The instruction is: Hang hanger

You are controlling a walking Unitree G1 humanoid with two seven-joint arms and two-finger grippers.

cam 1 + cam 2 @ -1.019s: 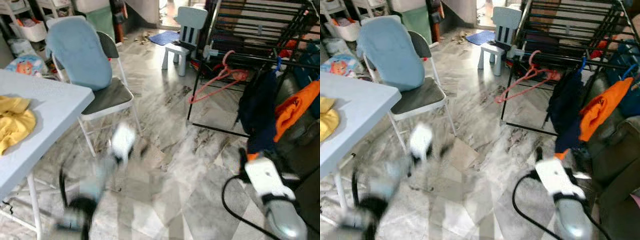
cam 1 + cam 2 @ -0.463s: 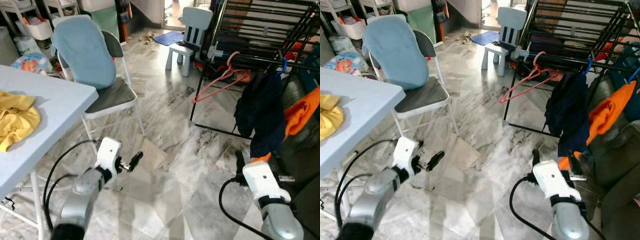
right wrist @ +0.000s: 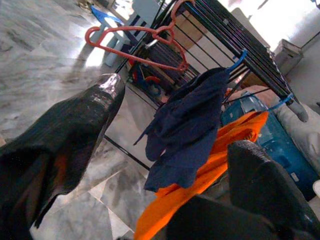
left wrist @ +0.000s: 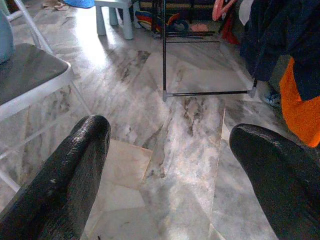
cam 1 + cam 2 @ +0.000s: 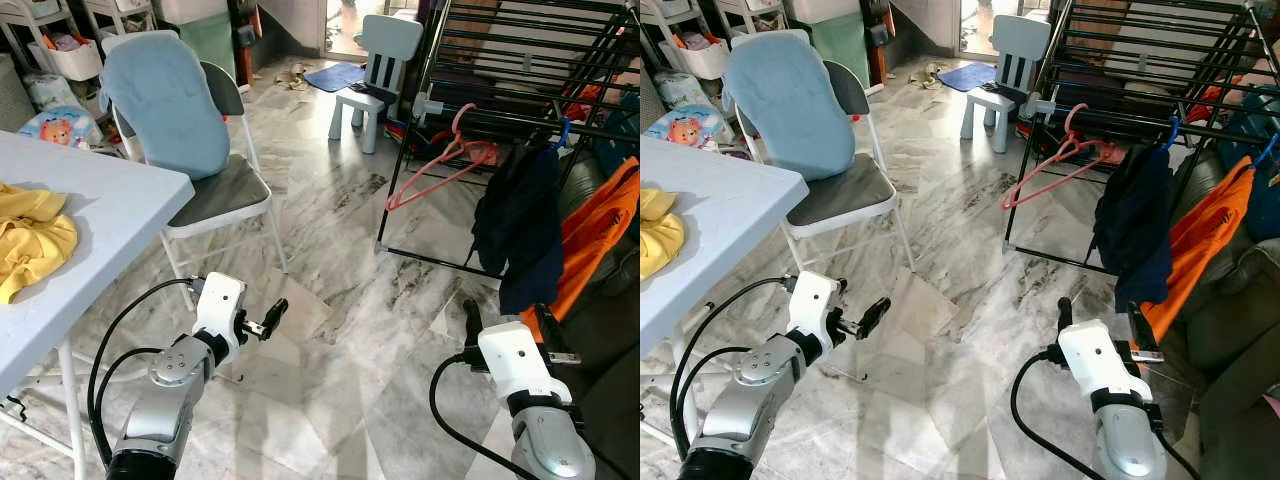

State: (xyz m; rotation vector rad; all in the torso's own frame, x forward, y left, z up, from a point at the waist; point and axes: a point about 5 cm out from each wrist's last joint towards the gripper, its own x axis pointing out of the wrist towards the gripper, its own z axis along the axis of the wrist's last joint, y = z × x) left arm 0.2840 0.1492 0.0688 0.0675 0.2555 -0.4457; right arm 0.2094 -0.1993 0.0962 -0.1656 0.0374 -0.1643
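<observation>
A pink hanger [image 5: 440, 158] hangs empty from the near rail of a black drying rack [image 5: 500, 60], and shows too in the right wrist view [image 3: 135, 37]. Beside it on the rack hang a navy garment [image 5: 518, 225] and an orange garment [image 5: 600, 225]. My left gripper [image 5: 270, 315] is held high over the marble floor, open and empty, its fingers [image 4: 75, 165] wide apart. In front of the clothes, my right gripper [image 5: 1102, 322] is open and empty, its fingers [image 3: 80, 130] framing the navy garment.
A white table [image 5: 120, 205] with a yellow cloth [image 5: 30, 235] stands at the left. Behind it is a folding chair [image 5: 215, 195] with a blue cushion. A small pale chair [image 5: 378, 65] stands near the rack. A dark sofa [image 5: 605, 310] lies at the right.
The left arm, a blur one second ago, has moved a little and now holds still with its gripper open. The right arm has settled slightly lower. The camera has shifted a little.
</observation>
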